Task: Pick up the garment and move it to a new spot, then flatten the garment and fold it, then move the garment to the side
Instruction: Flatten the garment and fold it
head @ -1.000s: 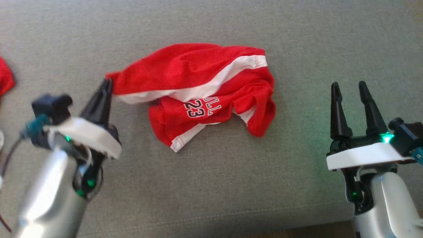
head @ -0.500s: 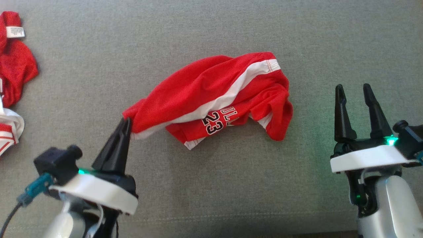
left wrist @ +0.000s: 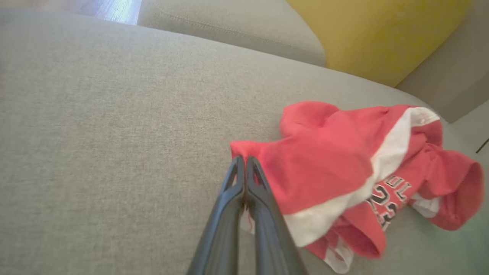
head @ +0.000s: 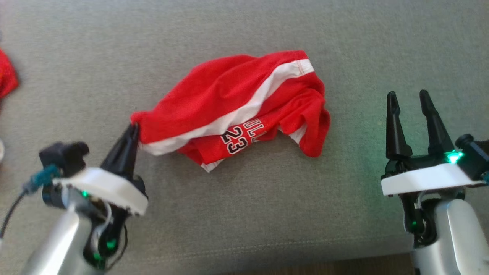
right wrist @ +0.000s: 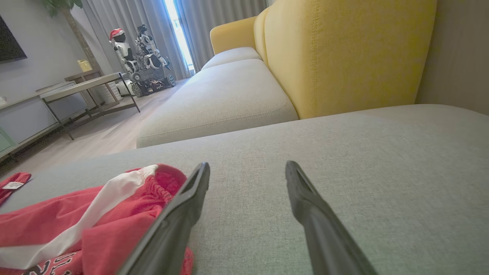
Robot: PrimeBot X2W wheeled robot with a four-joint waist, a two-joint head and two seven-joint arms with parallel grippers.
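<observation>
The garment (head: 237,107) is a crumpled pair of red shorts with a white stripe and the number 23, lying mid-cushion. My left gripper (head: 133,128) is shut on its left corner, the cloth stretched toward the fingertips; the left wrist view shows the two fingers pressed together (left wrist: 244,160) at the red edge of the garment (left wrist: 344,164). My right gripper (head: 408,97) stands open to the garment's right, apart from it, with nothing between its fingers. In the right wrist view the garment (right wrist: 76,221) lies left of the open gripper (right wrist: 248,168).
The work surface is a grey sofa cushion (head: 244,214), its front edge along the bottom of the head view. Another red cloth (head: 7,78) lies at the far left. A yellow backrest (right wrist: 344,53), a second seat cushion (right wrist: 221,99) and a metal table (right wrist: 84,88) lie beyond.
My left gripper stays shut on the garment's corner, which has been dragged toward the front of the cushion. The head camera has shifted. The right gripper has kept still and open.
</observation>
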